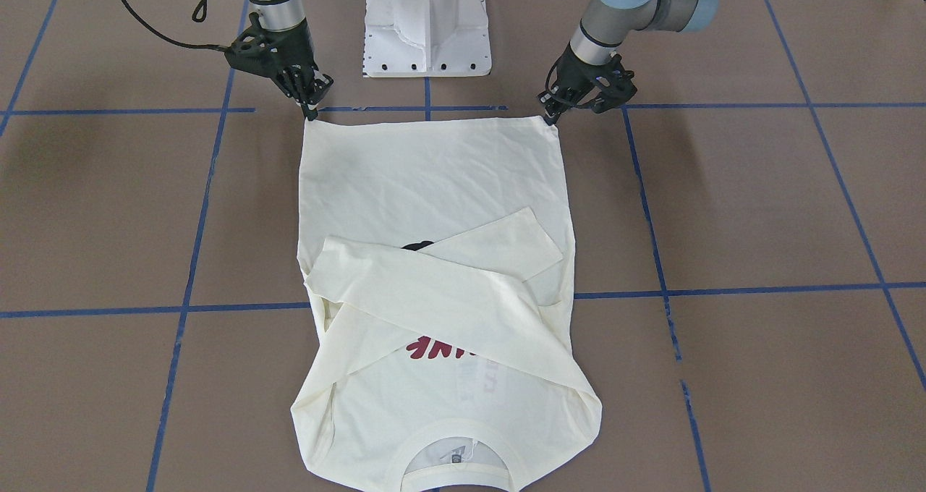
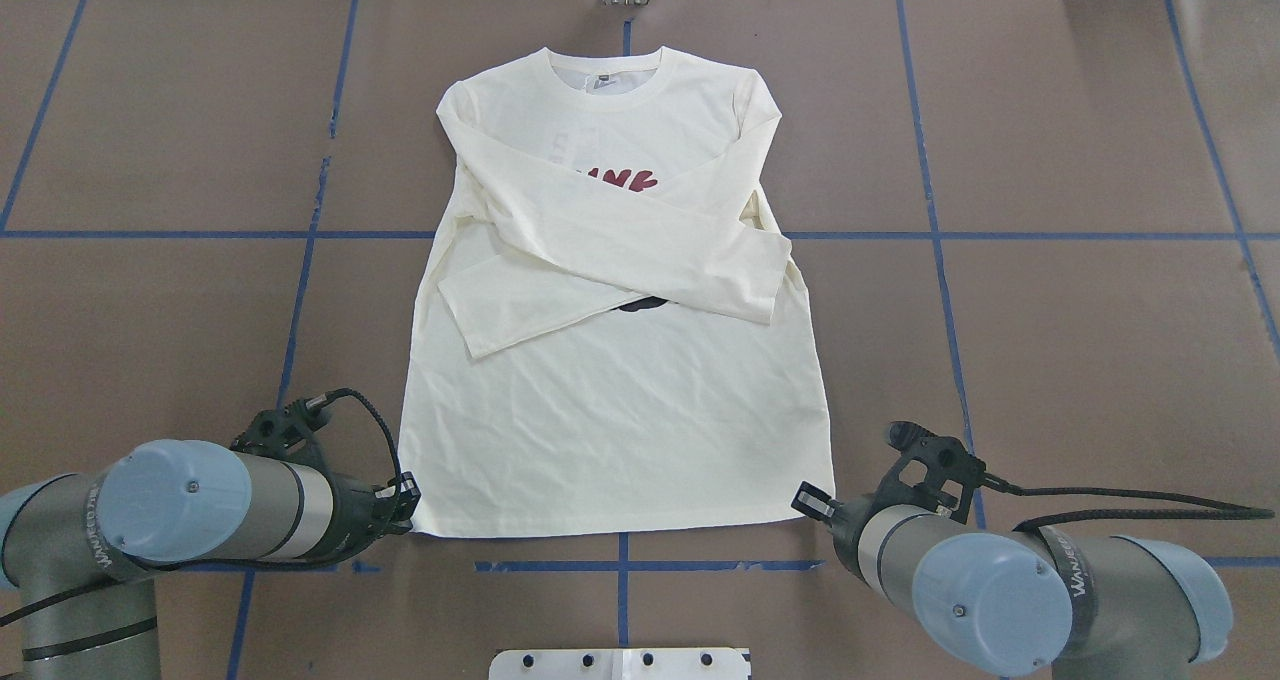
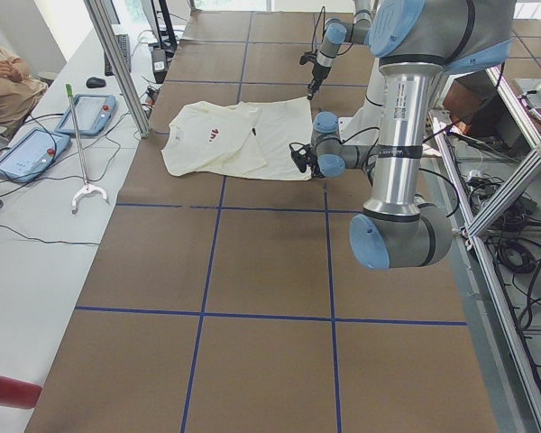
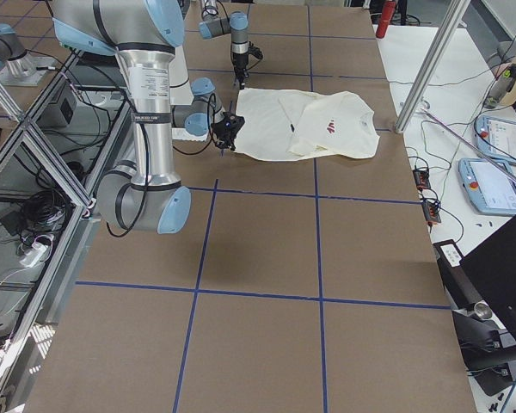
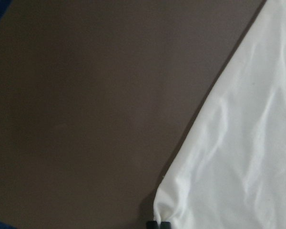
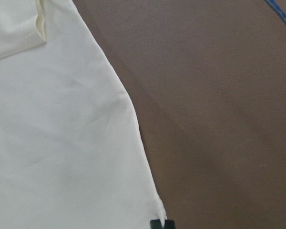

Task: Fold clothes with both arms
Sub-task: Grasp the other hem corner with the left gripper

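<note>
At shirt [image 2: 610, 440] hem corners, both hands [image 2: 406, 505] [image 2: 806, 505]

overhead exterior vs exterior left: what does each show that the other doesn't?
Overhead only: the ribbed collar with its neck label, and the sleeves crossed over the print.
Exterior left only: a seated person and two control tablets on the side bench.
Both: the T-shirt flat on the table, left gripper and right gripper at its hem corners.

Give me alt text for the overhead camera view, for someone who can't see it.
A cream long-sleeved T-shirt lies flat on a brown table, sleeves crossed over its chest print, collar farthest from the robot. The left gripper and right gripper each pinch a near hem corner.
</note>
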`<state>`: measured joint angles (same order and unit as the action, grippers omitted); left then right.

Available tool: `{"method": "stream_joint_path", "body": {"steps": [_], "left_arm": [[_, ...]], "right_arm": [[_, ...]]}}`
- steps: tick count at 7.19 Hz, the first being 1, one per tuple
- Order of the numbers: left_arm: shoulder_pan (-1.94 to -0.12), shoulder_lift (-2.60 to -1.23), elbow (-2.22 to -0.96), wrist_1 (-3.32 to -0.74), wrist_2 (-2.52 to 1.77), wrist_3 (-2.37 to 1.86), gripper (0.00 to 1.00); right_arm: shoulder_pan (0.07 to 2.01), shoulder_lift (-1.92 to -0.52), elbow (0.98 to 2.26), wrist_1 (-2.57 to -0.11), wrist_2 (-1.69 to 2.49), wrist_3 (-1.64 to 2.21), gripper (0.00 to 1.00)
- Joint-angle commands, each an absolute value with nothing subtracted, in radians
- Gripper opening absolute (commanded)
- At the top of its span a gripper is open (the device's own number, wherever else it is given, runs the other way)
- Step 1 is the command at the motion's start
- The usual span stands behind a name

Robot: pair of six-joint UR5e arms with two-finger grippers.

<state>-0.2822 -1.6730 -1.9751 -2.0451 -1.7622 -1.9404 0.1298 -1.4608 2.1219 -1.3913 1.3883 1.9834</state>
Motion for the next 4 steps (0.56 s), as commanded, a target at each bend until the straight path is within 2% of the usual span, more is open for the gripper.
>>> {"method": "stream_joint_path", "body": {"steps": [1, 3, 4], "left_arm": [[-0.281, -1.675, -1.991, -2.043, -1.766, -1.940, 0.00], [-0.282, -1.674, -2.077, -2.013, -1.792, -1.934, 0.00], [-0.281, -1.671, -2.118, -2.007, -1.793, -1.934, 0.00]], "right_arm": [[0.136, -1.466, 2.134, -1.390, 1.388, 1.983, 0.00], [0.114, -1.534, 2.227, -1.419, 1.393, 1.990, 0.00], [0.069, -1.557, 2.321, -1.495, 1.407, 1.994, 0.00]]}}
